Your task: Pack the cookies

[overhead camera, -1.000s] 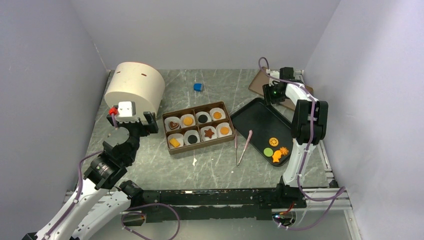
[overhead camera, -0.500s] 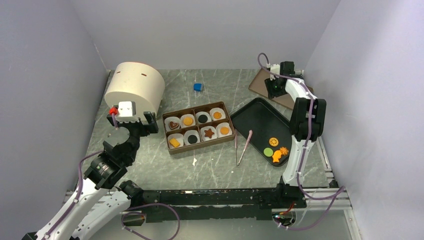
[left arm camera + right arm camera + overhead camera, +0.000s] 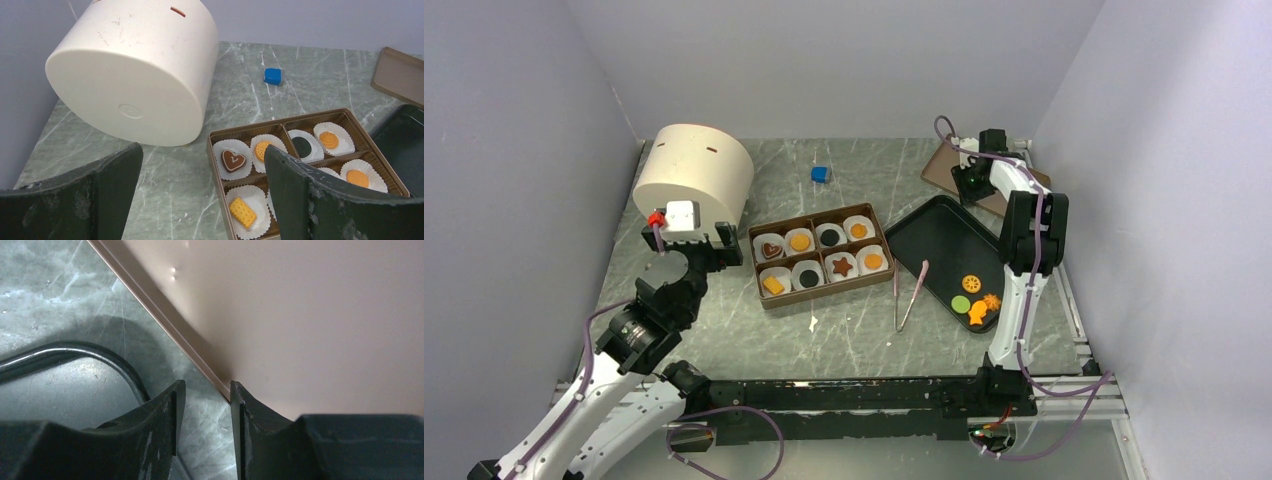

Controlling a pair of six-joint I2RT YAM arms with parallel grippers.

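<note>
Brown box [image 3: 824,289] with eight cookies [image 3: 841,266] in paper cups [image 3: 257,197], black tray [image 3: 929,235] at its 3 o'clock with four more, left pincer [image 3: 201,160] wide apart, right pincer [image 3: 205,390] slightly apart astride tan lid [image 3: 310,325] rim.

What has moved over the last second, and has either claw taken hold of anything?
The right claw reached farther back over the brown lid and its jaws narrowed. They now straddle the lid's rim but are not visibly pinching it. The left claw shifted only slightly and is wide open, holding nothing. The box, tray, tongs and cookies stayed put.
</note>
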